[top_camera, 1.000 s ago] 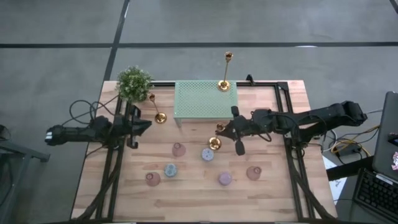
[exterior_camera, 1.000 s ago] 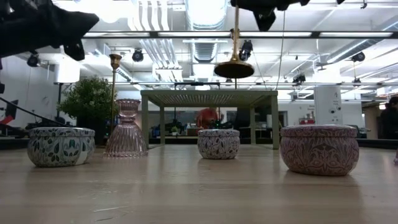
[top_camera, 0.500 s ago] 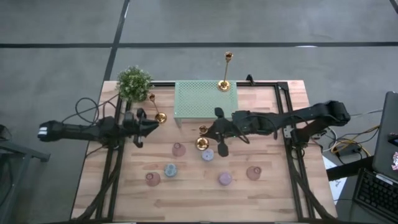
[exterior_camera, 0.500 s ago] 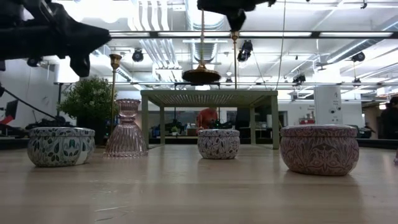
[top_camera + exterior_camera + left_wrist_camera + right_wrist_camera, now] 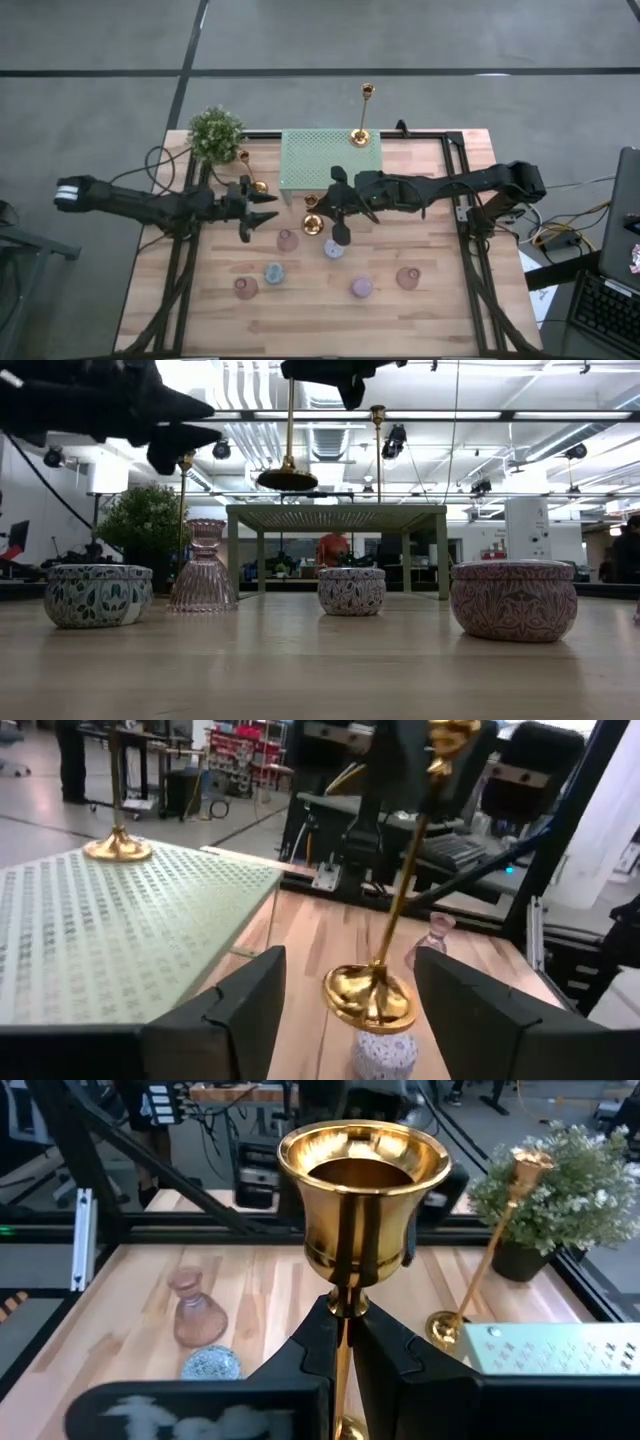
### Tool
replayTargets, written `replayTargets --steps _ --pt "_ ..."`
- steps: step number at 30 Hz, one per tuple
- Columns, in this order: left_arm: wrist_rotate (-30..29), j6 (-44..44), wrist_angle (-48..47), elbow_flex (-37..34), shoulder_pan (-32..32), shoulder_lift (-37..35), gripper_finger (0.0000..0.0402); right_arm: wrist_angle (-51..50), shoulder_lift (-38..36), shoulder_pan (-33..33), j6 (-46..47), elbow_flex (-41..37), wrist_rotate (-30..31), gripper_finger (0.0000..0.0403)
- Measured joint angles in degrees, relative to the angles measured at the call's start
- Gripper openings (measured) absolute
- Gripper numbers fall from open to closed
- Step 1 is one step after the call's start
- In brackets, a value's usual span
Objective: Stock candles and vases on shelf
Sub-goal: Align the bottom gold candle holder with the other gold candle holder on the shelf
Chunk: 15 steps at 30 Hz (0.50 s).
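Candles [image 5: 273, 273] in squat patterned tins and small pink bud vases [image 5: 288, 240] stand on the bare wood in front of the shelf [image 5: 330, 158], a pale mint-green mesh stand on short legs at the back of the butcher-block table [image 5: 450, 310]. One tall brass candlestick [image 5: 361, 133] stands on the shelf's right rear corner, another [image 5: 256, 187] just off its left front corner near a leafy potted plant [image 5: 215, 133]. The right gripper [image 5: 336, 205], clenched on the stem of a third brass candlestick [image 5: 312, 224], holds it in the air in front of the shelf. The left gripper [image 5: 262, 203], jaws spread and holding nothing, points at it from the left. The low view shows a ribbed pink vase [image 5: 203, 565], floral tins [image 5: 97, 595] and ceiling lights [image 5: 330, 375] beyond; the right wrist view shows the candlestick's gold cup [image 5: 363, 1190] above the closed fingers [image 5: 322, 1342], and the left wrist view its round base [image 5: 370, 996] above a blue-patterned candle [image 5: 385, 1051].
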Motion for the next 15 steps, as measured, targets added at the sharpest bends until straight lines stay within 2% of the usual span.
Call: replayTargets --steps 5,9,15 --pt "0.0 3.5 2.0 4.7 0.0 7.8 0.0229 0.2 -0.4 -0.7 0.2 -0.3 0.0 0.0013" --pt "1.5 4.0 8.2 7.3 0.0 13.4 0.0229 0.2 -0.5 -0.7 0.4 -0.3 -0.1 0.0013" --pt "1.8 4.6 9.2 11.8 -0.3 21.8 0.0229 0.3 -0.5 -0.7 0.4 -0.3 0.0 0.0013"
